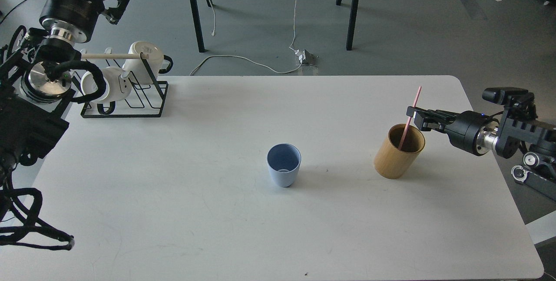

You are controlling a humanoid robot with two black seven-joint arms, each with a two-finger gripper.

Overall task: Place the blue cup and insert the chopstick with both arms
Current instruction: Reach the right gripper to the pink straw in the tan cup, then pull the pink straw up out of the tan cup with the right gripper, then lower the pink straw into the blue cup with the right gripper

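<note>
While my right fingers [412, 115] look pinched on the chopstick [411, 116] leaning in the bamboo holder [397, 155] at 3 o'clock, the blue cup [283, 164] stands mid-worktop [173, 194]. Left fingers [114, 1] at 10 o'clock: can't tell.

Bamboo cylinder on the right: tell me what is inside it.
The pink chopstick stands slanted in the bamboo cylinder, its top sticking out near the right claw. The cylinder's wall hides the stick's lower end and the bottom.

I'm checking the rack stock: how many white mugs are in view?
2: one white mug hangs high on the black wire rack, one lower left beside the left arm. That arm may hide others.
</note>
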